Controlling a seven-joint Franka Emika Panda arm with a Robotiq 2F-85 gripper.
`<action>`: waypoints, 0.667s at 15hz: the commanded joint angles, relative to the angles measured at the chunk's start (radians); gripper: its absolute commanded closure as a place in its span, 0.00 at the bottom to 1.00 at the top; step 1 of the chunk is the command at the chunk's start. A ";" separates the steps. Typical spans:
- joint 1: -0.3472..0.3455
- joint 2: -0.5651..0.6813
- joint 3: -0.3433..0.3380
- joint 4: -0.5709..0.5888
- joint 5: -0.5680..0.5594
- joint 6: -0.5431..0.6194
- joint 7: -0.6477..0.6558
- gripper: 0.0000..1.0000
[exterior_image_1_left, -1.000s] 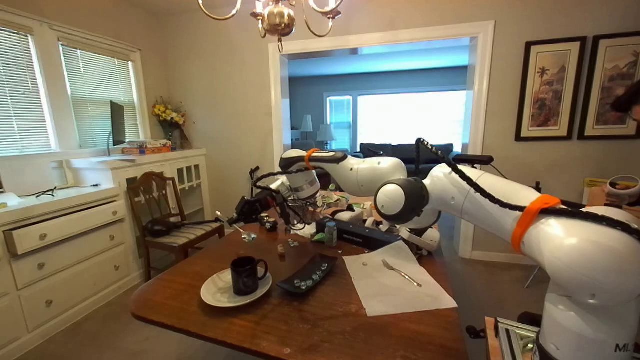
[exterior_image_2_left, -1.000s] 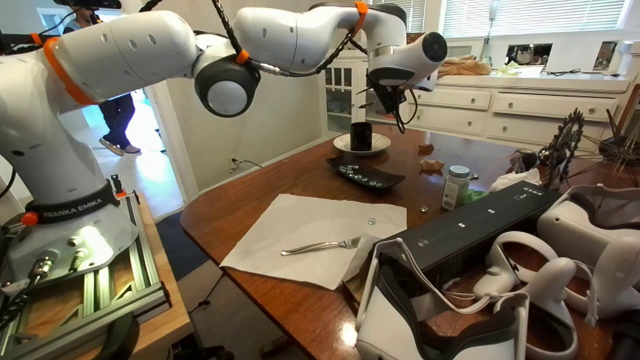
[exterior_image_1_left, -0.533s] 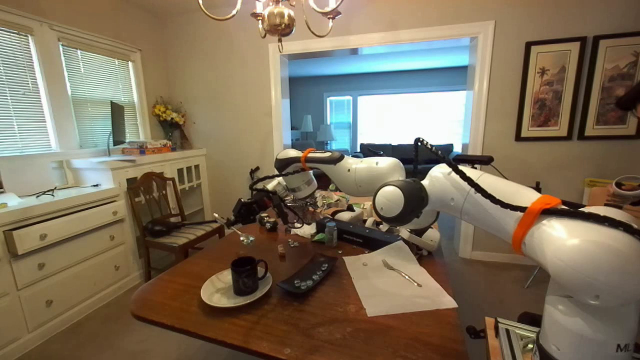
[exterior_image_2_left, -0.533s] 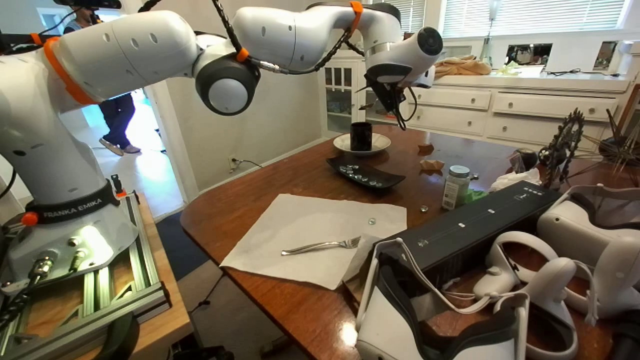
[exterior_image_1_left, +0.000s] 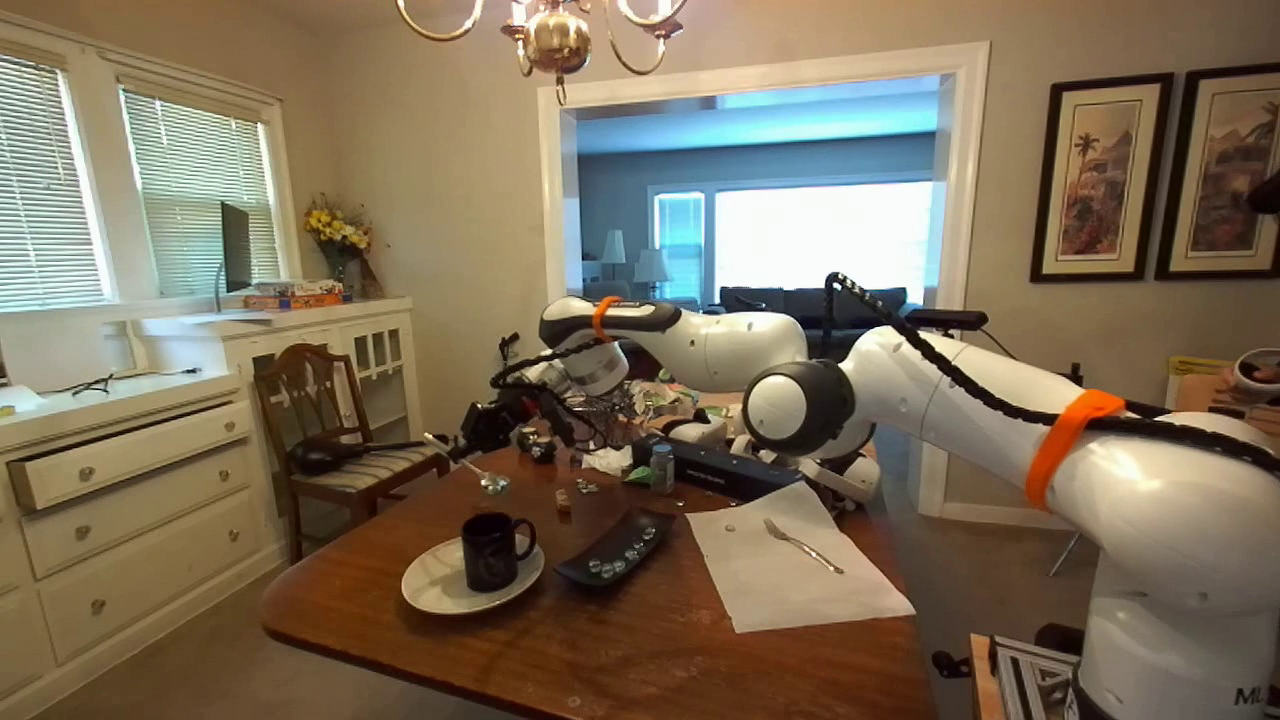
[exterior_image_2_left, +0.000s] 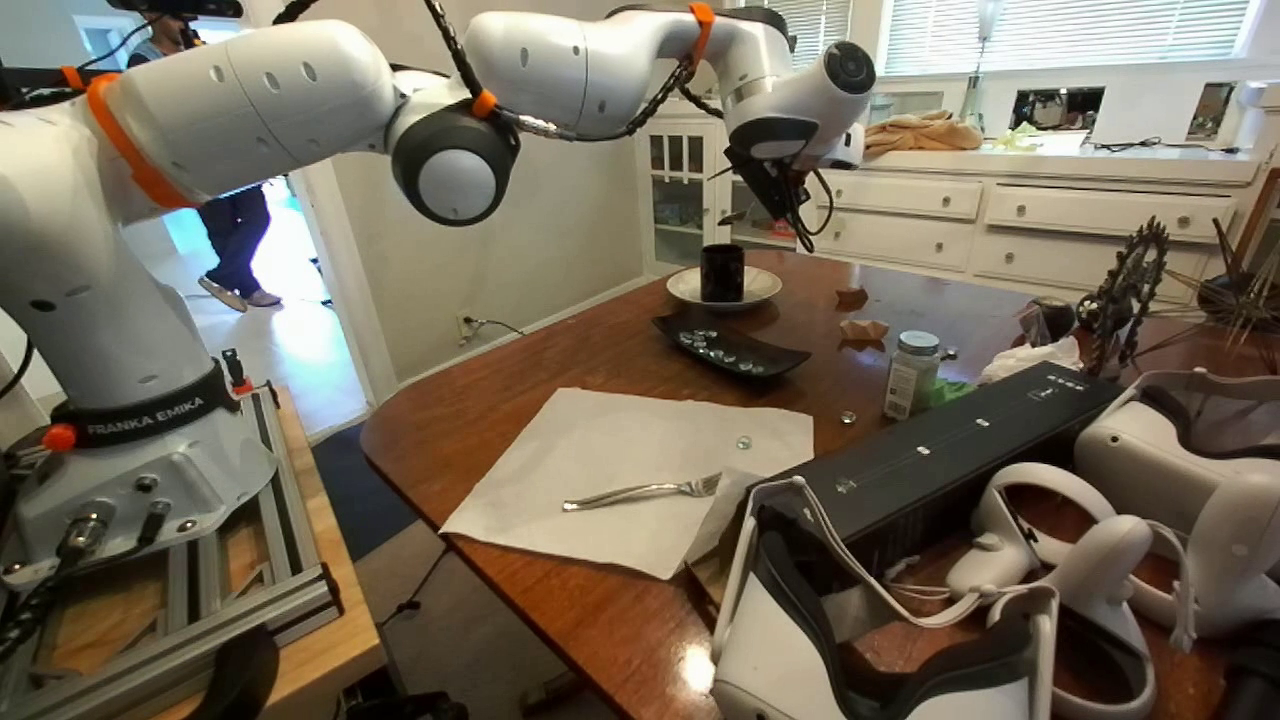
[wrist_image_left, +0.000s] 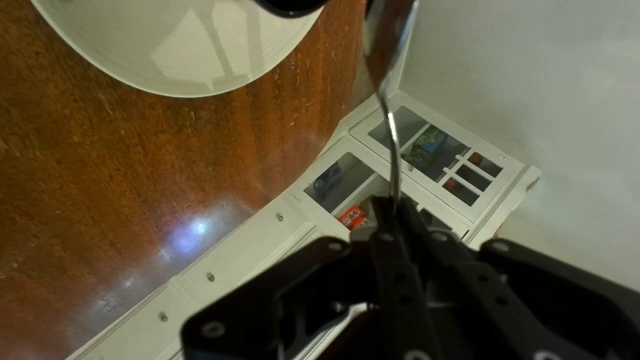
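My gripper (wrist_image_left: 400, 212) is shut on a metal spoon, with the spoon (wrist_image_left: 393, 145) sticking out beyond the fingertips. In an exterior view the spoon's bowl (exterior_image_1_left: 493, 484) hangs in the air, tilted down, above and behind a black mug (exterior_image_1_left: 490, 553). In an exterior view the spoon's bowl (exterior_image_2_left: 733, 218) appears just over the mug (exterior_image_2_left: 722, 273), apart from it. The mug stands upright on a white plate (exterior_image_1_left: 430, 592). The wrist view shows the plate (wrist_image_left: 170, 75) and only a bit of the mug (wrist_image_left: 292, 6). The mug's inside is hidden.
A black tray (exterior_image_2_left: 785, 358) with several glass beads lies beside the plate. A fork (exterior_image_1_left: 803, 547) lies on white paper (exterior_image_2_left: 520, 500). A jar (exterior_image_2_left: 911, 375), a long black box (exterior_image_2_left: 960, 440) and white headsets (exterior_image_2_left: 770, 620) stand further along. Small folded pieces (exterior_image_2_left: 864, 330) lie nearby.
The arm's wrist has shifted slightly left in both exterior views. The spoon's bowl has dropped slightly toward the mug's height. The mug, plate and tray have not moved.
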 joint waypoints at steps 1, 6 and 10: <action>0.020 -0.008 -0.020 0.016 -0.068 0.001 0.068 0.99; 0.035 -0.005 -0.010 0.021 -0.125 0.001 0.089 0.99; 0.047 -0.006 -0.009 0.021 -0.168 0.004 0.104 0.99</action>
